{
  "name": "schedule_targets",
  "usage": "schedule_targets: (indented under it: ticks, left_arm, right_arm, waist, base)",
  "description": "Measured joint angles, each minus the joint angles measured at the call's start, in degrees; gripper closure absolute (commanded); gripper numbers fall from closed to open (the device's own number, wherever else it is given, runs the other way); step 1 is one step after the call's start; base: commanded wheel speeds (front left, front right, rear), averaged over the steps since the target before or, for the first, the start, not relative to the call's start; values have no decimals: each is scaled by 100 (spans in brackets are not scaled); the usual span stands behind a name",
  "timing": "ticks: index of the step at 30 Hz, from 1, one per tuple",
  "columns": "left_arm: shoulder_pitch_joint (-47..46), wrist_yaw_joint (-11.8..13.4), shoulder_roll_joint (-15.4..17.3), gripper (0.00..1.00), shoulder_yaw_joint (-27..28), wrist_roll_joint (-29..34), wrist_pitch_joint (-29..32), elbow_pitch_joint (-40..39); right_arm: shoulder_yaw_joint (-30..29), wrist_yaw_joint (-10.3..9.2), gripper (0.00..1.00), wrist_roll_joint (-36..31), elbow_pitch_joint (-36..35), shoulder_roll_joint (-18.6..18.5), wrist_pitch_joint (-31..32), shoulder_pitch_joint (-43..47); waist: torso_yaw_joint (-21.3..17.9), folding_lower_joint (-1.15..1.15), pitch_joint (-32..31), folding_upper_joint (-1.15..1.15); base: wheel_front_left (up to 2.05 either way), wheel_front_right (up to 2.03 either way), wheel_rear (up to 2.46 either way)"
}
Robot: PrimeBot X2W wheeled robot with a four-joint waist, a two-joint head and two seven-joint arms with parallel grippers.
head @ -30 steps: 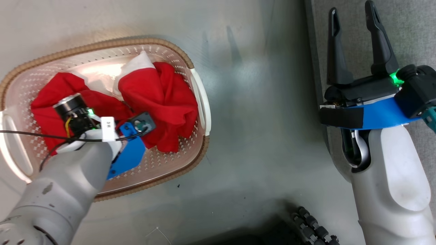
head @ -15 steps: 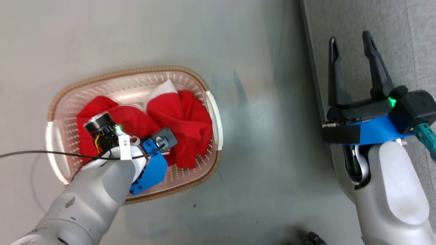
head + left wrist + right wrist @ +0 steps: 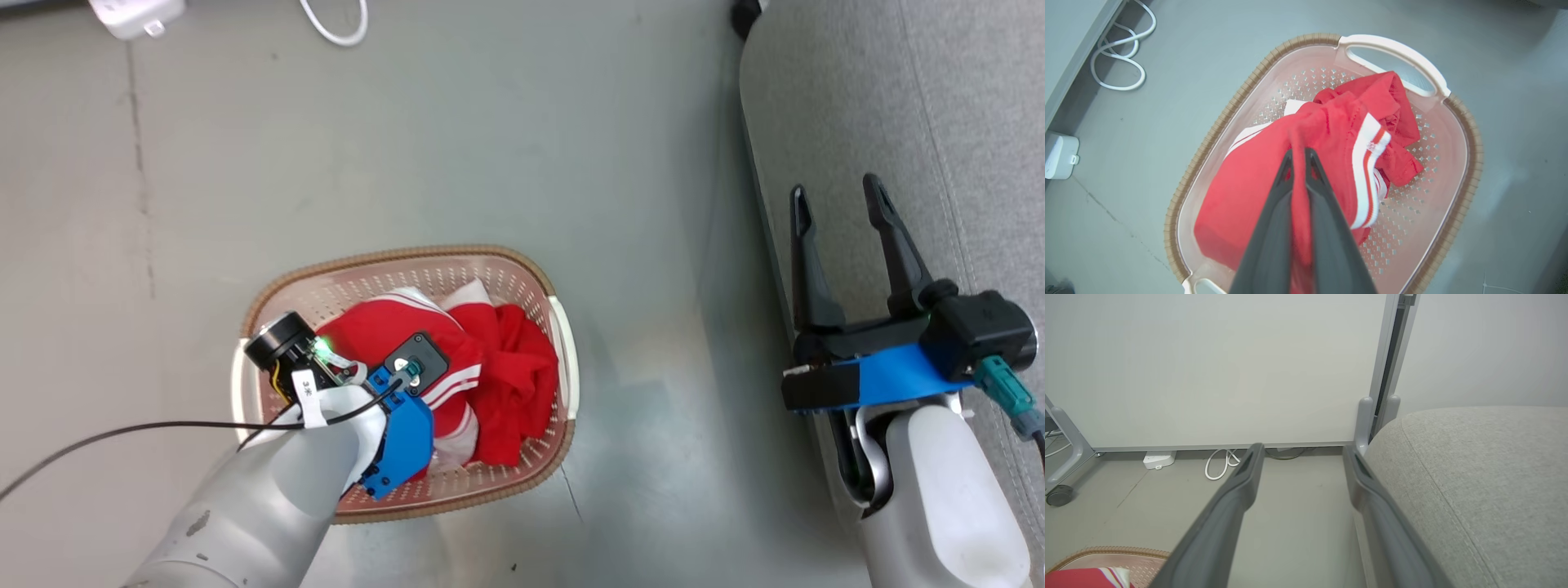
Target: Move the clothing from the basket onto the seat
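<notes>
1. Step in hand: lift-out. The fingers of the left gripper (image 3: 1299,152) are pressed together on a fold of the clothing (image 3: 1241,196), pinching the red fabric. The cloth tents up from the grip, and its lower part lies inside the basket (image 3: 1470,163).
2. Remaining load: a second red garment (image 3: 1392,102) lies bunched near one handle, touching the pinched one.
3. Idle tool: the right gripper (image 3: 834,196) is spread wide and empty, over the near edge of the seat (image 3: 939,98).
4. Next move, as judged: raise the cloth until the hem passes the brown rim, then carry it right to the seat. The touching garment may drag along.
5. Room: the floor (image 3: 653,245) between basket and seat is open. The seat's rounded edge and the right gripper stand in the path. The white cable (image 3: 335,24) lies well apart.
</notes>
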Motion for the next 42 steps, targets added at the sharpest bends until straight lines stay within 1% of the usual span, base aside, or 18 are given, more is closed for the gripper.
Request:
schedule_targets:
  ticks: [6, 13, 22, 27, 34, 42]
  left_arm:
    - [160, 68, -77, 100, 205, -244, -243, -253]
    - [254, 216, -94, 100, 487, -475, -313, -798]
    - [475, 445, 154, 100, 931, -613, -328, -1957]
    - [553, 543, 253, 100, 1122, -678, -330, -2441]
    - [655, 616, 318, 100, 1326, -816, -330, -2932]
    - [697, 660, 286, 100, 1392, -953, -308, -3279]
  right_arm:
    - [-37, 0, 0, -11, 78, -35, 0, 305]
    - [-88, 0, 0, -19, 152, -64, 0, 581]
    - [-80, 0, 0, -25, 211, -21, 0, 885]
    - [-63, 0, 0, -25, 268, 2, 0, 1041]
    - [-13, 0, 0, -25, 332, 32, 0, 1274]
    - [129, 0, 0, -24, 387, 66, 0, 1514]
  waist:
    - [185, 0, -481, 0]
    - [383, 0, -958, 0]
    - [517, 0, -1425, 0]
    - [562, 0, -1688, 0]
    - [621, 1, -2057, 0]
    - [678, 1, -2401, 0]
  base:
    - [0, 0, 0]
    - [0, 0, 0]
    - [0, 0, 0]
    - [0, 0, 0]
    - [0, 0, 0]
    - [0, 0, 0]
